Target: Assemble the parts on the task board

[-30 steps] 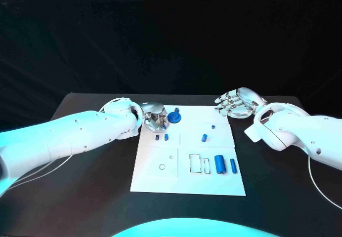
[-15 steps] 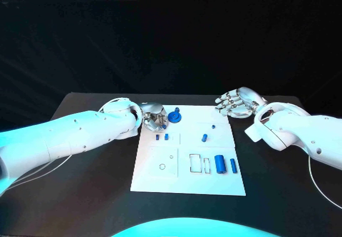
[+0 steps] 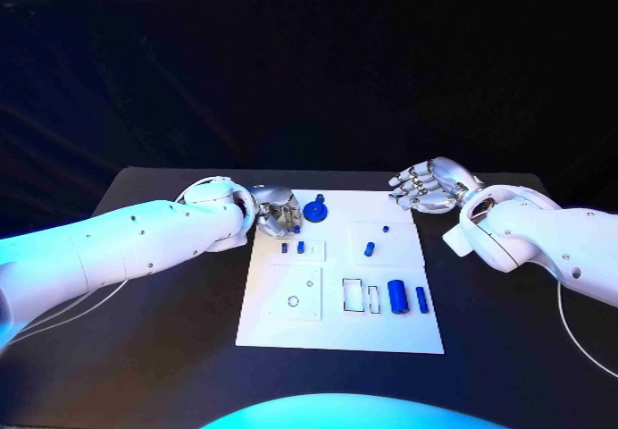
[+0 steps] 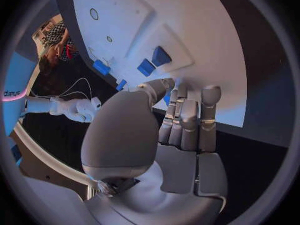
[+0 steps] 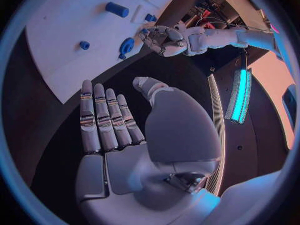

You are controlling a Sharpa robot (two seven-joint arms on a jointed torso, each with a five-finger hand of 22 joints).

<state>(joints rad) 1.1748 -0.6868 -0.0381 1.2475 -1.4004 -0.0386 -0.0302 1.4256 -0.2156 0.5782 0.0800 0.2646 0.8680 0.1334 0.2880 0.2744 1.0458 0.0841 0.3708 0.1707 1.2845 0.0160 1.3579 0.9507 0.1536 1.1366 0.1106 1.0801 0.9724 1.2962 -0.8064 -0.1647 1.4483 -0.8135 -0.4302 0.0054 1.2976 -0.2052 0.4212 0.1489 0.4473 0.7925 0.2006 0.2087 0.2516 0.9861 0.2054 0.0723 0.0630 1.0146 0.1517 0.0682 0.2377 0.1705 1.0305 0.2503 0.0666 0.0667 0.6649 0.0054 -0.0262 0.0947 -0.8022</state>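
The white task board (image 3: pixel 338 326) lies mid-table. A blue round part with a peg (image 3: pixel 317 211) stands at its far left corner. My left hand (image 3: pixel 274 213) sits just left of that part, fingertips close to its rim, nothing in its grasp; the left wrist view shows this hand (image 4: pixel 169 130) with fingers stretched over the board (image 4: pixel 194 15). Two small blue parts (image 3: pixel 294 248) lie nearer, with two others (image 3: pixel 370 249) further right. A blue cylinder (image 3: pixel 398 298) and a thin bar (image 3: pixel 421 299) lie at the near right. My right hand (image 3: pixel 431 186) hovers open off the far right corner.
The black table (image 3: pixel 154 357) has free room on both sides of the board. Several outlined recesses (image 3: pixel 352 297) mark the board's near half. The right wrist view shows my right hand (image 5: pixel 125 130) flat, and beyond it the left hand (image 5: pixel 164 40) by the round part (image 5: pixel 127 46).
My left hand has drawn slightly to the left, away from the round blue part, which stays in place. The right hand has not moved.
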